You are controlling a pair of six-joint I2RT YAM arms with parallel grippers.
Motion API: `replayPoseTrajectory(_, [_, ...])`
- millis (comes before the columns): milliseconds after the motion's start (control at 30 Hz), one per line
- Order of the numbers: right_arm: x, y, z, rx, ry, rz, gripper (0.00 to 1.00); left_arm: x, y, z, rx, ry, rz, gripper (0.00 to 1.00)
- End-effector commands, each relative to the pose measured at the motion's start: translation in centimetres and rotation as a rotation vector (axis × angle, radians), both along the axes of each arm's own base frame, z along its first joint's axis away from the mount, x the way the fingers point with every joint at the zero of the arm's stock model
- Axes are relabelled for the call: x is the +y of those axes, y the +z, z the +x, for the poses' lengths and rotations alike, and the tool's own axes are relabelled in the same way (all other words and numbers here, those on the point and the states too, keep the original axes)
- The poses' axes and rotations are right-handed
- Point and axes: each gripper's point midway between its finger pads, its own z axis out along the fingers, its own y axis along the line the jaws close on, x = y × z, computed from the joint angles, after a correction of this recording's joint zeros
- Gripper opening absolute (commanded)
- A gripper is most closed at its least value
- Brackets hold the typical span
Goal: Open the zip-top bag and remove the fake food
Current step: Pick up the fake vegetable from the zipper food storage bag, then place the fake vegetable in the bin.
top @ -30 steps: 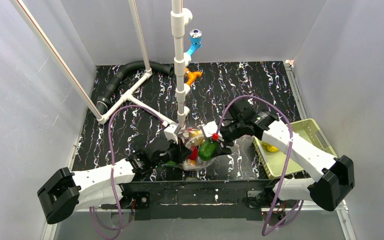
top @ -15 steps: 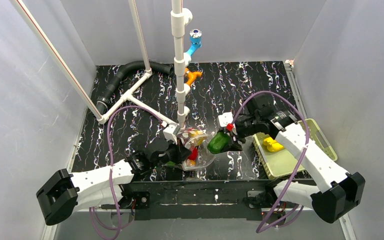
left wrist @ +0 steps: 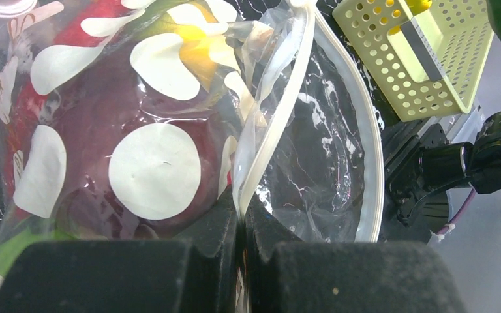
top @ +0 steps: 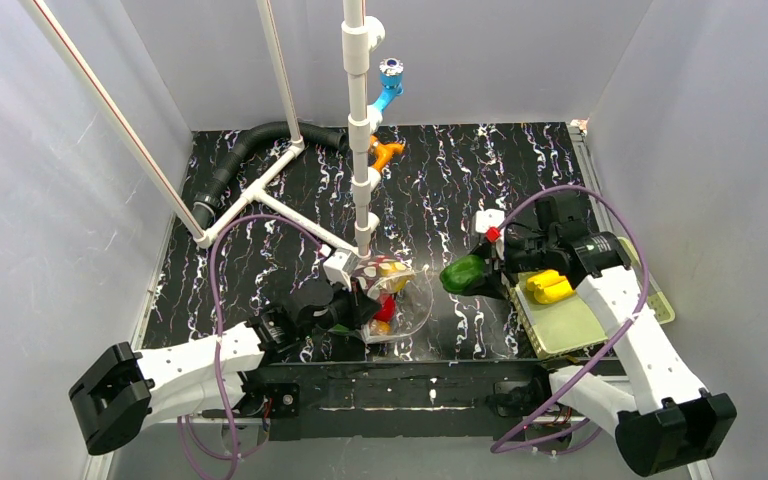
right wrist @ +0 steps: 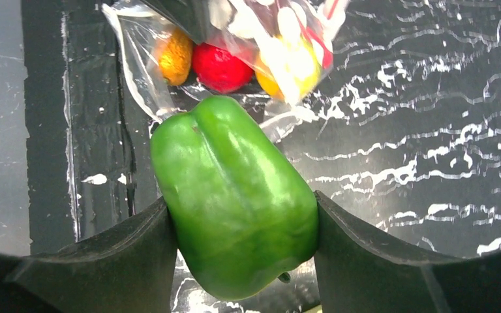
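Left gripper [left wrist: 241,218] is clenched on the rim of the zip-top bag [left wrist: 160,140]; the white zip strip runs down into the pinch between the two black fingers. The bag sits near the front edge of the black marbled table [top: 460,180], just ahead of the left arm's wrist and at the foot of the white pipe frame [top: 359,120]. Its mouth gapes toward the right, with the strip curving round in a loop. White dots cover the face turned to the left wrist camera. Through the film the right wrist view shows a red piece [right wrist: 220,67], an orange piece [right wrist: 174,57] and a yellow piece [right wrist: 288,73] inside. Right gripper [right wrist: 241,222] is grasping a green pepper [right wrist: 235,195] of the fake food, one pad on each flank and the jaws wide around it. In the top view the pepper is clear of the bag, between the bag and the pale yellow-green mesh basket [top: 572,325], closer to the bag. A yellow piece [top: 548,288] lies in the basket's far end. The pepper is held up off the table. An orange fitting [top: 385,153] and a blue fitting [top: 390,92] sit on the pipe frame, well apart from both grippers.
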Motion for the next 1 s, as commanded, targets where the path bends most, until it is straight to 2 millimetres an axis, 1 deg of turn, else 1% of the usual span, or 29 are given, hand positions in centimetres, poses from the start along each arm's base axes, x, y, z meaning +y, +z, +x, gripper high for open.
replayPoseTrajectory(0, [-0.8,0.4,1.1,0.013,-0.095,0.073,0.12,0.0,0.3,-0.1,-0.014,-0.005,-0.011,0.00])
replayPoseTrajectory(167, [-2.9,0.4,3.1,0.000,-0.240,0.114,0.13,0.0,0.5,-0.2,-0.020,-0.008,-0.020,0.00])
replayPoseTrajectory(300, [-4.0,-0.4,4.1,0.019,-0.317,0.115,0.13,0.2,0.5,-0.2,-0.025,-0.004,-0.022,0.00])
replayPoseTrajectory(467, [-5.2,-1.1,5.2,0.035,-0.394,0.109,0.13,0.3,0.6,-0.2,-0.026,0.001,-0.032,0.00])
replayPoseTrajectory(533, [-5.4,-1.3,5.4,0.041,-0.411,0.109,0.13,0.4,0.7,-0.3,-0.027,0.003,-0.034,0.00])
replayPoseTrajectory(567, [-6.1,-1.5,5.9,0.043,-0.445,0.106,0.13,0.4,0.7,-0.3,-0.028,0.004,-0.036,0.00])
replayPoseTrajectory(633, [-6.7,-1.8,6.3,0.050,-0.476,0.098,0.13,0.5,0.8,-0.2,-0.031,0.006,-0.038,0.00])
replayPoseTrajectory(967, [-8.6,-2.9,7.4,0.085,-0.569,0.064,0.13,0.4,0.6,-0.3,-0.021,0.007,-0.044,0.00])
